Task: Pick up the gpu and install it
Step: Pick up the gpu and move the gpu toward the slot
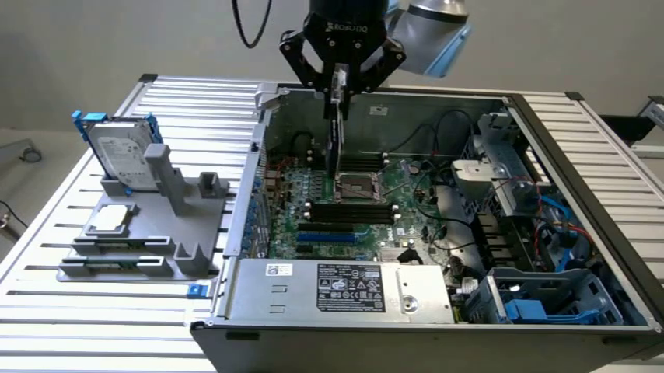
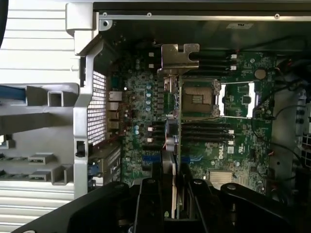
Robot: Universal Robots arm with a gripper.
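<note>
The gpu (image 1: 334, 132) hangs upright and edge-on under the gripper (image 1: 340, 81), its long side running down into the open computer case (image 1: 581, 148). The claw is pinched narrow on the card's upper edge, one finger against each flat face. In the exterior view the card's lower end lies in line with the CPU socket (image 1: 358, 186) on the green motherboard (image 1: 415, 225); I cannot tell if it touches the board. In the wrist view the card shows as a thin strip leading away from the fingers (image 2: 154, 194), with its silver bracket (image 2: 180, 58) at the far end, towards the case's plain long side wall

Black memory slots (image 1: 353, 211) lie just past the socket, and two blue expansion slots (image 1: 325, 231) sit beside them, nearer the power supply (image 1: 343, 287), whose labelled grey box fills the near corner of the case. Blue plastic drive carriers (image 1: 529, 307) stand in the corner on the exterior view's right

Outside the case, on the exterior view's left, a grey holder (image 1: 155, 249) rests on the slatted metal table (image 1: 62, 318). It carries a silver hard drive (image 1: 120, 151) in a blue frame, leaning upright, and a small square CPU chip (image 1: 112, 220) lying flat, both well apart from the gripper
</note>
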